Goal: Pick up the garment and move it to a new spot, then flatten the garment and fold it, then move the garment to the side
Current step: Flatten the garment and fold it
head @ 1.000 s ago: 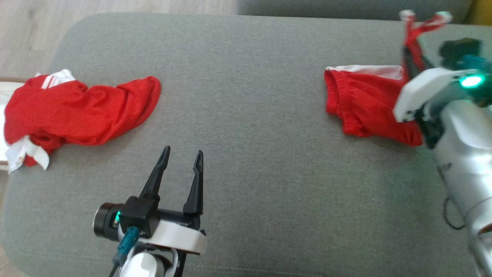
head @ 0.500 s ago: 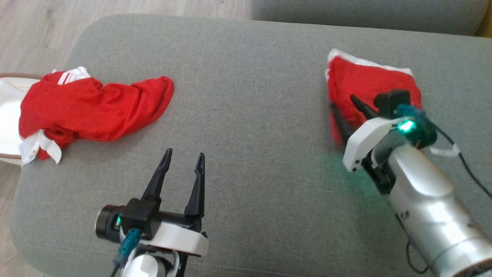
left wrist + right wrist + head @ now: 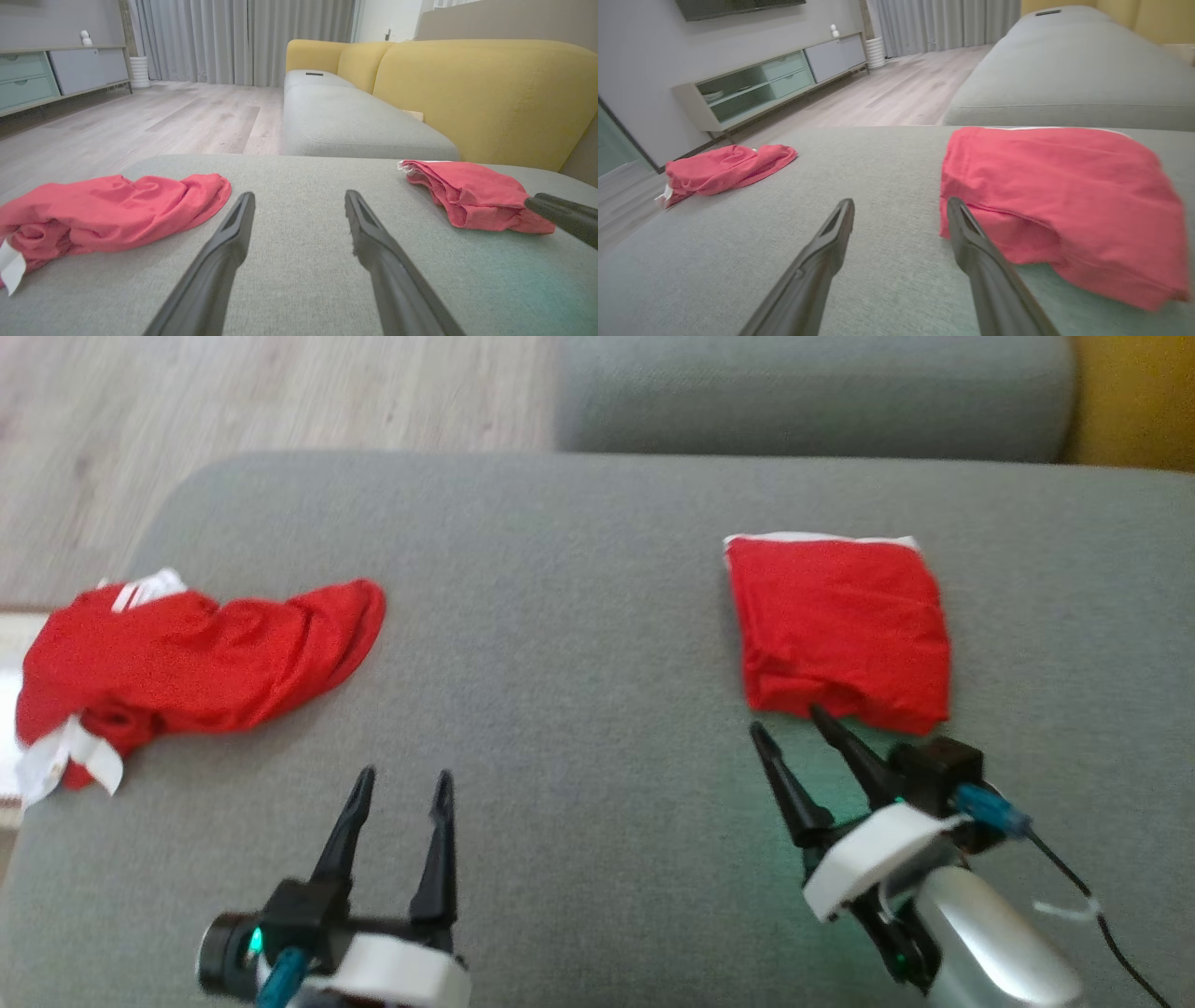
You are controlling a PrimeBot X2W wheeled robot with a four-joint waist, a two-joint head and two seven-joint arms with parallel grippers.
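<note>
Nearest the robot, low in the head view: left gripper (image 3: 404,773), jaws spread, tips pointing fwd over bare grey cushion (image 3: 579,616), not touching any cloth. Right gripper (image 3: 786,720) sits a bit further fwd on the robot's right, jaws also spread wide, pinching nothing. Grey cushion fabric shows btwn the two fingers.

Just beyond the right jaws lies the folded garment (image 3: 840,625): a red, roughly square packet flat on the cushion, w/ a thin white strip along its far edge. Its near edge is bulgy and slightly open, not crisp. The garment is ahead of the jaws and off to their right side, not btwn them. In the right wrist view its near-left corner is right beside the right-hand fingertip; can't tell if they touch. From the left wrist view the same packet is well to the right, w/ the tip of the other arm's dark finger at its near corner.

Across the cushion, robot's left, well apart from both grippers: a second red garment (image 3: 196,663), crumpled, w/ white trim at its left end, reaching the cushion's left edge.

Further back: another grey seat (image 3: 812,392), a yellow backrest (image 3: 1130,401) far right, pale wood floor (image 3: 280,392) far left. Head view is a bit blurred.
</note>
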